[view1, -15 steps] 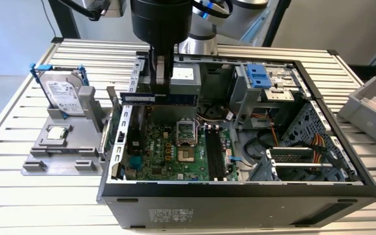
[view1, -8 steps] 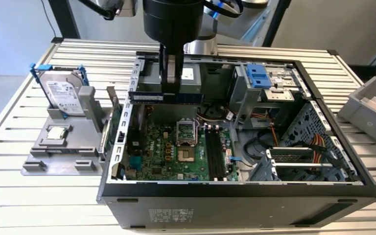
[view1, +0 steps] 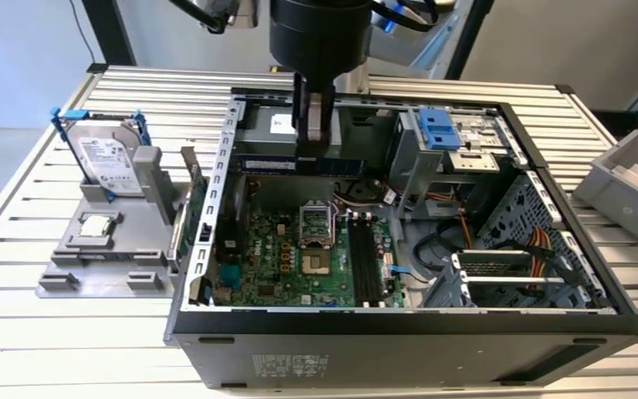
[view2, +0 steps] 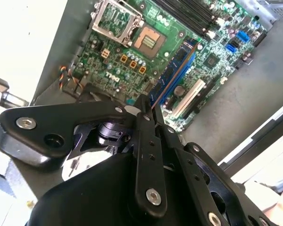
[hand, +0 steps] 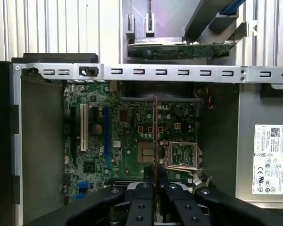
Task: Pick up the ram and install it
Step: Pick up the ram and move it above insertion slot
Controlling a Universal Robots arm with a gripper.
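Note:
The ram point(view1: 296, 164) is a long bluish stick with dark chips, held level over the back of the open computer case point(view1: 203, 249). My gripper point(view1: 312, 148) is shut on its upper edge near the middle. In both wrist views the ram shows edge-on as a thin strip point(hand: 155, 136) point(view2: 175, 70) running out from between the black fingers point(hand: 144, 197) above the green motherboard point(hand: 127, 127). The black memory slots point(view1: 364, 262) lie on the motherboard toward the exterior view's right of the CPU socket point(view1: 311, 220), lower and nearer the camera than the ram.
A silver hard drive in a blue frame point(view1: 109, 154) and a small square CPU chip point(view1: 97, 224) sit on a grey fixture at the exterior view's left. Drive cage point(view1: 452, 137) and cables point(view1: 485, 224) crowd the case's right side. A grey bin point(view1: 630, 187) stands at the far right.

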